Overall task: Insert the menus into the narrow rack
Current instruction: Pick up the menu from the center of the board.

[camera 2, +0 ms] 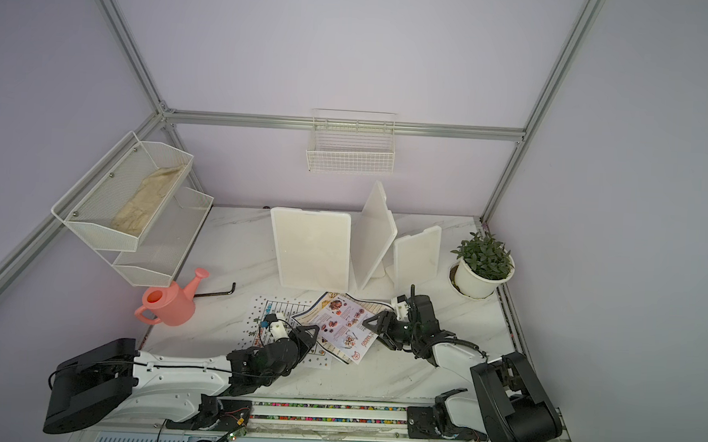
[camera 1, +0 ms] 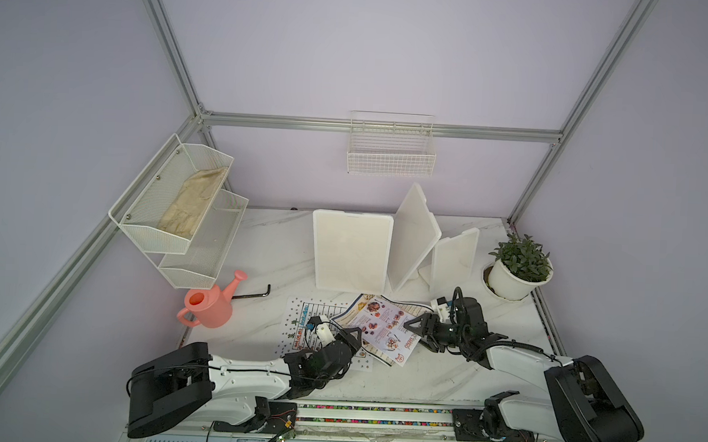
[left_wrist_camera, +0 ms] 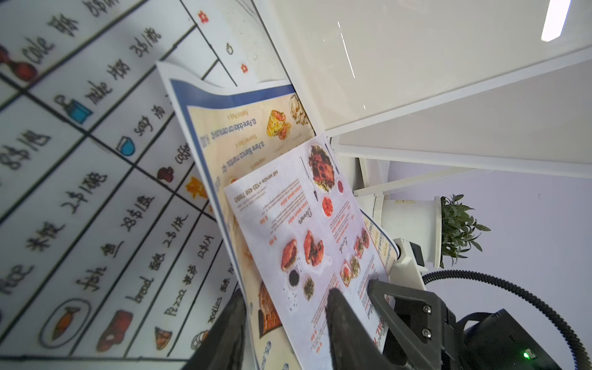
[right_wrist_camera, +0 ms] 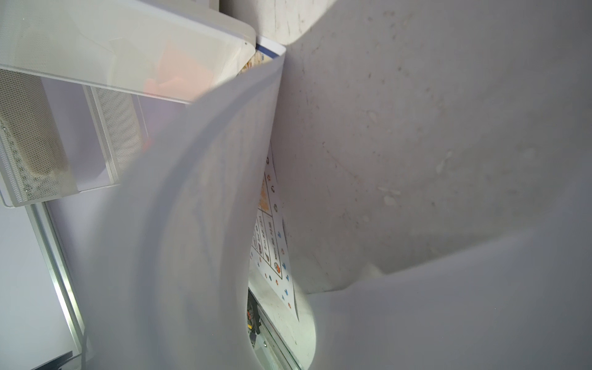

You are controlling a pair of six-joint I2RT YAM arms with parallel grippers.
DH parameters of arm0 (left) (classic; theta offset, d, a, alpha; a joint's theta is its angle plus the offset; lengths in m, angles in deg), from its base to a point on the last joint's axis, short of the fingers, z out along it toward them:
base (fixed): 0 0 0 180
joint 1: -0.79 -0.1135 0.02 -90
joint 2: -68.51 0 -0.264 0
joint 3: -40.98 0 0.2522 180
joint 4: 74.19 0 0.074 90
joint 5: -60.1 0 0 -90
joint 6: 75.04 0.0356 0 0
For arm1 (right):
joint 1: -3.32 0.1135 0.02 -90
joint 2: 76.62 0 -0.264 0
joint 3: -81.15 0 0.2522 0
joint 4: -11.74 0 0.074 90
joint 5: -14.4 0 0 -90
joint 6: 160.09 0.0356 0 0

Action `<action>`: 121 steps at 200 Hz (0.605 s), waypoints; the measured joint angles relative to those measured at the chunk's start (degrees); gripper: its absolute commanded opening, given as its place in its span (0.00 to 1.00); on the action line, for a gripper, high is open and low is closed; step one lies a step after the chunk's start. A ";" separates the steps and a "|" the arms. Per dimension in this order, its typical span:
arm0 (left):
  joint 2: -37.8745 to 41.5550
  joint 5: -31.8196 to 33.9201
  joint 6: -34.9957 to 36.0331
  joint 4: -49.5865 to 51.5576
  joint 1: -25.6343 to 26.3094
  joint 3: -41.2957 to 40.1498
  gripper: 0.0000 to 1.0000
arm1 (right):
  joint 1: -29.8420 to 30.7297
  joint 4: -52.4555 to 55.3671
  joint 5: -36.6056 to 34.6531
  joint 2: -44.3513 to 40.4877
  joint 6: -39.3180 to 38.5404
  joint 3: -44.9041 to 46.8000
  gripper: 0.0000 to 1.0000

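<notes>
The surface is white stone with thin grey veins, smooth and flat. At its back stands the rack. It is made of three stiff white boards with round corners, standing on edge with thin gaps between them.

All three menus are out of the rack. They lie in a loose pile on the surface just in front of it.

- **Cream menu:** The cream menu has a blue border and shiny food pictures. It bends upward like a wave, and one corner comes right up to the foot of the rack.
- **Grid menu:** The grid menu is a white sheet with black lines and little coloured dots round the edge. It lies flat at the bottom of the pile.
- **Leaflet:** The small pale leaflet sits on top of the cream menu.

The left gripper is at the edge of the pile farthest from the rack. Its black fingers are partly apart, with the raised edges of the cream menu and the leaflet between them, not yet pinched.

The right gripper is at the other side of the same two sheets, in front of the rack. Curled paper fills its own camera, so I cannot tell if it is gripping.
</notes>
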 measured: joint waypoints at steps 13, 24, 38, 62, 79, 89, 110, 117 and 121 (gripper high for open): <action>-0.26 -0.02 0.00 -0.02 0.00 0.00 0.33 | 0.00 0.02 -0.04 0.00 0.00 0.00 0.62; -0.39 -0.02 -0.11 -0.04 -0.02 0.00 0.30 | 0.00 0.04 -0.04 0.00 0.00 0.00 0.62; -0.44 -0.02 -0.13 0.00 -0.04 0.00 0.27 | 0.00 0.09 -0.04 0.02 -0.02 0.00 0.62; -0.44 -0.02 -0.15 0.20 -0.15 0.00 0.21 | 0.04 0.28 -0.17 0.07 -0.07 0.00 0.62; -0.44 -0.02 -0.15 0.85 -0.26 0.00 0.19 | 0.09 0.70 -0.39 0.13 -0.11 0.00 0.62; -0.44 0.00 -0.15 1.31 -0.26 0.00 0.17 | 0.09 0.96 -0.48 0.13 -0.17 -0.04 0.62; -0.44 0.02 -0.24 1.99 -0.33 0.00 0.12 | 0.09 1.33 -0.50 0.13 -0.26 -0.44 0.62; -0.44 0.02 -0.37 2.16 -0.33 0.00 0.10 | 0.09 1.38 -0.50 0.13 -0.28 -0.59 0.62; -0.44 0.00 -0.24 2.36 -0.33 0.00 0.09 | 0.09 1.38 -0.50 0.13 -0.31 -0.63 0.62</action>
